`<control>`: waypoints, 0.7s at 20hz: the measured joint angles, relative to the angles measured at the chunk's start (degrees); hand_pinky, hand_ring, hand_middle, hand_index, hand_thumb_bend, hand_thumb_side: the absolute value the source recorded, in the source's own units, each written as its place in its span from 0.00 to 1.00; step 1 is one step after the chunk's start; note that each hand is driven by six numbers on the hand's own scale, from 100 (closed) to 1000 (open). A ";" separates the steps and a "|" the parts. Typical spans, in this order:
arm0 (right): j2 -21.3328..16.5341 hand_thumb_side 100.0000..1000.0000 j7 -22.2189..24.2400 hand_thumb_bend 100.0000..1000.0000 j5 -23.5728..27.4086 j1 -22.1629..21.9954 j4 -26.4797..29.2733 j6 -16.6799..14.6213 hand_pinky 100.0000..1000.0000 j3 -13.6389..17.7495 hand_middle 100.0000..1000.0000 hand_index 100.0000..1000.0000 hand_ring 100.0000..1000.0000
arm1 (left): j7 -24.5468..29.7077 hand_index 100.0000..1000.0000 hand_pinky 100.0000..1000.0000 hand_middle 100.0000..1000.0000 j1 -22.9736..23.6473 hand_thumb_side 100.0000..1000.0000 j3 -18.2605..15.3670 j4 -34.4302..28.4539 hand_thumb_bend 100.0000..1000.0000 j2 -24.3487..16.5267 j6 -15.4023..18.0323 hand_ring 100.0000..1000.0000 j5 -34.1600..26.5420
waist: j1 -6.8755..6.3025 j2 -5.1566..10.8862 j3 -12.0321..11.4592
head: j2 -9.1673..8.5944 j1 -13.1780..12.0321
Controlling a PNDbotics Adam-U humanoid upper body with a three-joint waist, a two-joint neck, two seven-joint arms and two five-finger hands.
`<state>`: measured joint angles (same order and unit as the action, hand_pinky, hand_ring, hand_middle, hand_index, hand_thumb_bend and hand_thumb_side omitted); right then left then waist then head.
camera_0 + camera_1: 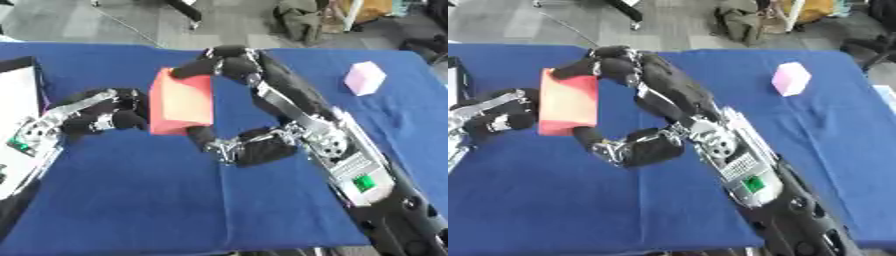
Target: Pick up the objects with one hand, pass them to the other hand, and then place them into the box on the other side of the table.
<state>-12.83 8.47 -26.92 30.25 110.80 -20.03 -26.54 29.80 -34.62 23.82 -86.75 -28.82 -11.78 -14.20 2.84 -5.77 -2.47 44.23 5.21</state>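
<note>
R hand (234, 100) grips red block (182, 102), long axis upright.

I hold the block (181, 102) over the table (140, 200) near its middle, between my hands: my right hand (229, 100) at its 3 o'clock, my left hand (105, 115) at its 9. A small cube (364, 78) lies well apart at 2 o'clock. The box (17, 100) sits at the 9 o'clock edge
</note>
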 measured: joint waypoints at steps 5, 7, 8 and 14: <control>0.05 0.00 0.22 0.00 -0.06 -0.01 -0.44 -0.23 0.64 -0.10 0.20 0.33 0.56 | 0.90 0.71 0.65 0.50 -2.16 0.57 2.62 -0.50 1.00 0.02 -4.59 0.60 -6.75 | -0.09 0.00 0.01 | 0.00 0.30; 0.09 0.00 0.30 0.00 -0.06 -0.01 -0.64 -0.33 0.64 -0.22 0.20 0.33 0.56 | 0.51 0.72 0.65 0.50 -2.82 0.58 3.40 -1.02 1.00 0.03 -6.50 0.60 -9.57 | -0.11 -0.03 0.00 | 0.00 0.49; 0.13 0.00 0.30 0.00 -0.06 -0.01 -0.64 -0.38 0.64 -0.20 0.20 0.33 0.56 | 0.29 0.72 0.65 0.50 -3.14 0.58 3.82 -1.27 1.00 0.03 -7.45 0.60 -10.97 | -0.13 -0.07 -0.02 | 0.00 0.54; 0.30 0.00 0.01 0.00 -0.06 0.06 -0.60 -0.71 0.64 0.48 0.20 0.33 0.56 | -1.57 0.72 0.65 0.50 -4.04 0.60 5.76 -3.05 1.00 -0.36 -12.04 0.60 -17.19 | -0.28 -0.17 -0.03 | 0.00 0.74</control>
<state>-12.53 8.48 -26.98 30.30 110.20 -20.75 -26.06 28.24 -38.66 29.58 -89.81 -29.18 -23.81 -31.39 2.56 -5.94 -2.50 44.23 5.95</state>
